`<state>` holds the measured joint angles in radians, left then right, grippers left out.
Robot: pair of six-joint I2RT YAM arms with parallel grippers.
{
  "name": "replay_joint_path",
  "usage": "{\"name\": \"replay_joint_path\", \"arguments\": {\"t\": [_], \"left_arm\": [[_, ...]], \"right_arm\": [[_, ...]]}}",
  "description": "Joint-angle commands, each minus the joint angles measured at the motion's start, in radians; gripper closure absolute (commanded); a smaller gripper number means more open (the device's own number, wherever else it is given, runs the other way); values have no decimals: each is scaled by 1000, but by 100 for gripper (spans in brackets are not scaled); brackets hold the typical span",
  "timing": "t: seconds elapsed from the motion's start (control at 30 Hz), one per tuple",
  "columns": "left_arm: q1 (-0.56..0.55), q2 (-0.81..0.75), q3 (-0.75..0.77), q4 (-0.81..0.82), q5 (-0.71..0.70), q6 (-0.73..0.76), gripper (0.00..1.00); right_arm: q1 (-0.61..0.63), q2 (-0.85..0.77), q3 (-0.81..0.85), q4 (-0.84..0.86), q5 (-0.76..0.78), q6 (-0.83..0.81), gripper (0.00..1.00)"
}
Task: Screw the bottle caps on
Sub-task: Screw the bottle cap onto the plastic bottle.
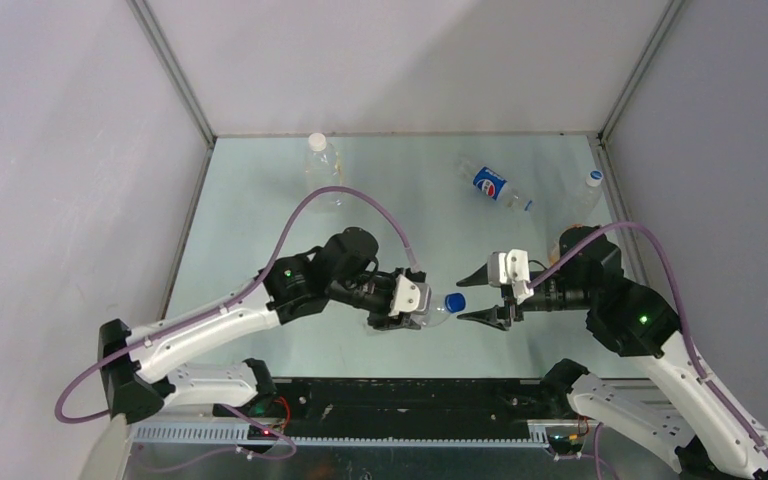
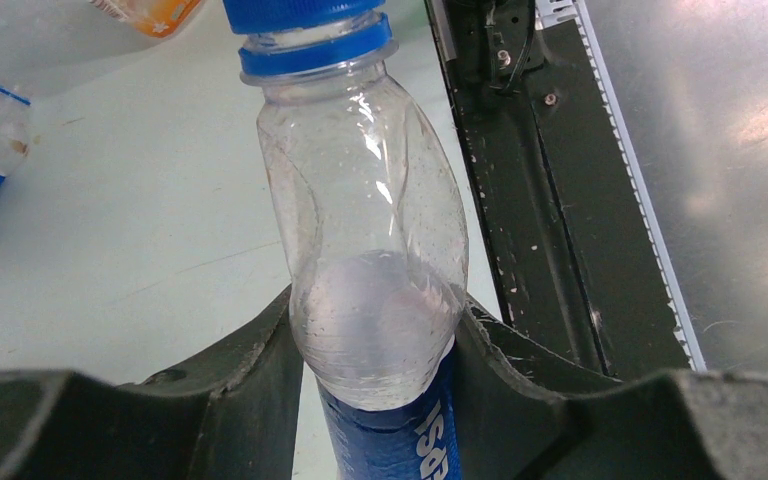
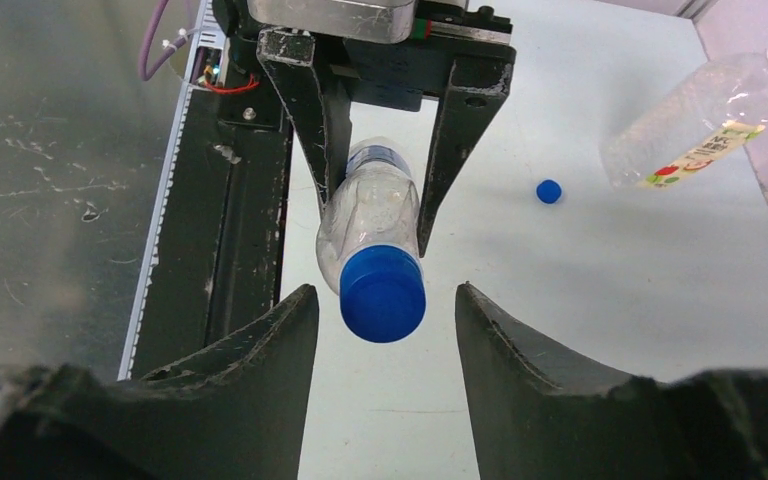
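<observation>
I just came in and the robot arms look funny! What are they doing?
The left gripper holds a clear bottle sideways, its blue cap pointing at the right gripper. That gripper is open, fingers either side of the cap, not touching it. A loose blue cap lies on the table.

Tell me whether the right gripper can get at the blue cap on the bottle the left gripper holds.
Probably yes: the right gripper is open and faces the blue cap on the bottle, nothing in between.

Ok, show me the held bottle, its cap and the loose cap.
bottle [image 3: 370,225]: right wrist view, clear shoulder.
bottle cap [image 3: 382,293]: right wrist view, flat top.
loose cap [image 3: 549,191]: right wrist view, top face.
</observation>
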<state>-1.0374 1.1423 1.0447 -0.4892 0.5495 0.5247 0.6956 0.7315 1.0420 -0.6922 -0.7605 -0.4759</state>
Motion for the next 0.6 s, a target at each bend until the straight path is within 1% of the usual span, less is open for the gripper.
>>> {"name": "replay_joint_path", "arguments": {"t": [0.0, 0.1, 0.2, 0.23, 0.27, 0.3, 0.33, 0.37, 0.4, 0.43, 0.47, 0.5, 0.53, 0.57], "left_arm": [[5, 12, 59, 1, 51, 24, 100], [5, 13, 61, 7, 52, 24, 100], [5, 16, 71, 11, 41, 29, 100], [5, 20, 78, 3, 36, 40, 100], [5, 22, 92, -3, 29, 45, 100], [5, 23, 98, -9, 23, 54, 100], [5, 22, 103, -8, 4, 58, 100], [5, 19, 102, 3, -10, 61, 100], [5, 16, 89, 17, -46, 58, 100], [5, 7, 80, 51, -90, 54, 100], [5, 1, 57, 75, -112, 47, 100], [4, -11, 45, 116, -155, 42, 100], [3, -15, 25, 136, -177, 34, 100], [-1, -27, 15, 177, -228, 32, 100]], "right_arm": [[-6, 10, 6, -10, -43, -21, 48], [-8, 20, 6, -11, -52, -17, 54], [-13, 28, 7, -13, -61, -11, 66], [-16, 30, 7, -16, -61, -7, 73], [-19, 31, 7, -18, -61, 6, 76], [-23, 35, 7, -18, -61, 16, 83], [-24, 38, 6, -17, -58, 43, 87], [-25, 43, 7, -10, -53, 66, 96], [-25, 47, 6, -3, -30, 133, 99], [-25, 56, 6, 13, 15, 177, 100], [-26, 60, 7, 24, 47, 293, 100], [-25, 67, 7, 45, 138, 360, 100], [-25, 69, 7, 53, 185, 521, 100], [-26, 70, 7, 62, 276, 594, 100]]}}
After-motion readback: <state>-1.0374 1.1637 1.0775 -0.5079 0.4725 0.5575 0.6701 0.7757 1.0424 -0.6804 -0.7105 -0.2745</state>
